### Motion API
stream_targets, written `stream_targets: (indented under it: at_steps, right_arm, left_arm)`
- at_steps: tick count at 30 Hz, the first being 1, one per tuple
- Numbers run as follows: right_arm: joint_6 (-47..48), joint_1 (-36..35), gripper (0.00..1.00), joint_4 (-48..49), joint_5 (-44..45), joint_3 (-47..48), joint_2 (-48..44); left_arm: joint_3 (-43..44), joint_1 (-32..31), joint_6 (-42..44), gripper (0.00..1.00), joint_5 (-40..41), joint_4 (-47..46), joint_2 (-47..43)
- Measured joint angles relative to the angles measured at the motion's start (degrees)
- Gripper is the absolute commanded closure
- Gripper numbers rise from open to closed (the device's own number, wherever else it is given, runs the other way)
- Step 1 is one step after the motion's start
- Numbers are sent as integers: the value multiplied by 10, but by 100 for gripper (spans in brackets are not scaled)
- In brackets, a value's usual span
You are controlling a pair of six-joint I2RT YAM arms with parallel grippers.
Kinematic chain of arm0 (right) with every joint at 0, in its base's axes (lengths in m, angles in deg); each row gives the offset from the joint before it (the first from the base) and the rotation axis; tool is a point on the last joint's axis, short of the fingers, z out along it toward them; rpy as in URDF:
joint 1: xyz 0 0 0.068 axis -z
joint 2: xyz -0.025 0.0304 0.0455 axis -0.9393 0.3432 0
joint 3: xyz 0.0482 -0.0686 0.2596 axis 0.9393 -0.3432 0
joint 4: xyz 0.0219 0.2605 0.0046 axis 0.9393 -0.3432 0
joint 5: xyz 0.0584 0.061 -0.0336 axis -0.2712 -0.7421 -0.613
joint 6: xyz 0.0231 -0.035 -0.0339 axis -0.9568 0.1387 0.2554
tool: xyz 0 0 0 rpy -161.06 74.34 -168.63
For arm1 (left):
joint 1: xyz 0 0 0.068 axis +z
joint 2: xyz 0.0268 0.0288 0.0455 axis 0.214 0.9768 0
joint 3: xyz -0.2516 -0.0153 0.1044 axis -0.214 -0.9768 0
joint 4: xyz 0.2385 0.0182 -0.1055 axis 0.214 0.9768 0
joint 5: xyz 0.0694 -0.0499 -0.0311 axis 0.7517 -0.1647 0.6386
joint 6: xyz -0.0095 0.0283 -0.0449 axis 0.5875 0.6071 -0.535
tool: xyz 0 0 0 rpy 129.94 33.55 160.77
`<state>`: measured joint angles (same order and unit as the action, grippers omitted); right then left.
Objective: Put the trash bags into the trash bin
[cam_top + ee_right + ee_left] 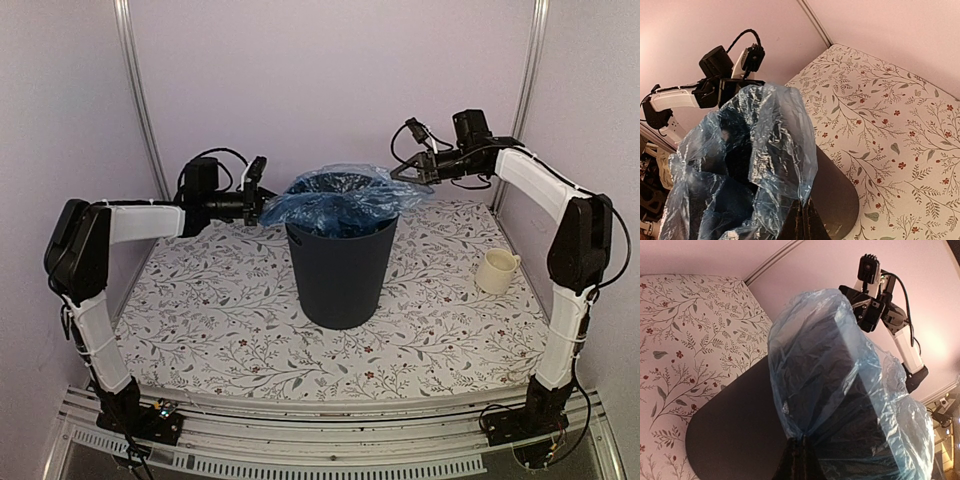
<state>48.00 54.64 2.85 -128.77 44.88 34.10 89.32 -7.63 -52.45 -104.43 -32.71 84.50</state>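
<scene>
Since the navy trash bin (340, 270) stands upright mid-way across the floral tablecloth (200, 320) with the light-blue trash bag (345, 195) billowed over its mouth, the step in hand looks to be seating the bag down into and around the rim. Just above that rim, the left gripper (260, 197) is clamped on the bag's left edge and the right gripper (402, 172) on its right edge. I would spread both edges evenly and lower them together, slowly, so the thin film neither tears nor tips the bin.
</scene>
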Motion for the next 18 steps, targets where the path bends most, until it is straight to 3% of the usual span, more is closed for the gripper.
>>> stream_targets:
  at_steps: [13, 18]
  right_arm:
    - [-1, 0, 96, 16, 33, -136, -2]
    - [2, 0, 83, 20, 30, -162, -14]
  left_arm:
    - [-29, 0, 62, 100, 29, 81, -15]
    - [-71, 0, 82, 100, 40, 113, -45]
